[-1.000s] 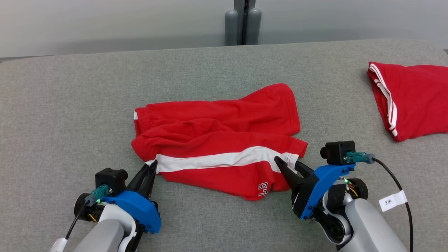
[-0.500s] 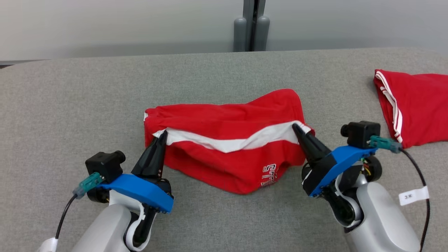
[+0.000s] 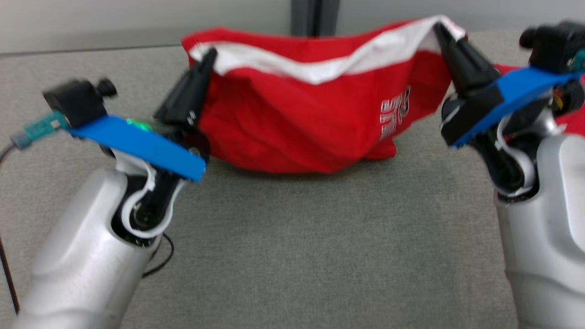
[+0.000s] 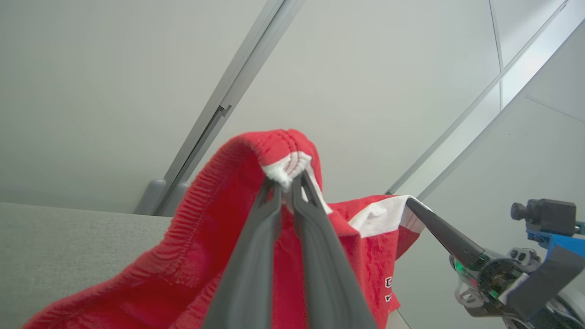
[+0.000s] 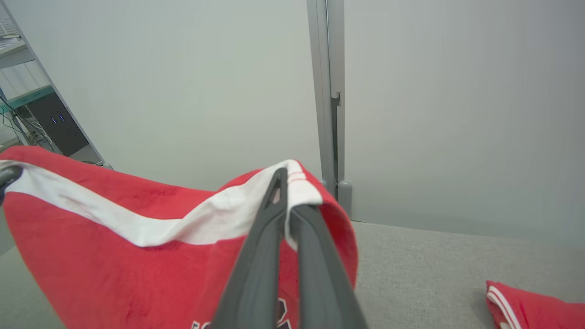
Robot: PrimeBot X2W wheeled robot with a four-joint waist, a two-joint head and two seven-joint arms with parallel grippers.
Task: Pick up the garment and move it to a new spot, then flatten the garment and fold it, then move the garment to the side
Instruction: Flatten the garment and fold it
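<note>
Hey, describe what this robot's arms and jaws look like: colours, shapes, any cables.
The left forearm and right forearm are smooth, pale silver-grey shells. Each wrist carries a bright blue bracket topped by a boxy black camera with a teal cable plug. The jaws are two long, tapering dark fingers. A green light glows on the left wrist.

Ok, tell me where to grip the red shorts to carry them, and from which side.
Take the white-striped edge of the red shorts at its two ends, one claw each, coming from the robot's side. The left claw and right claw pinch there now, and the cloth hangs spread between them.
</note>
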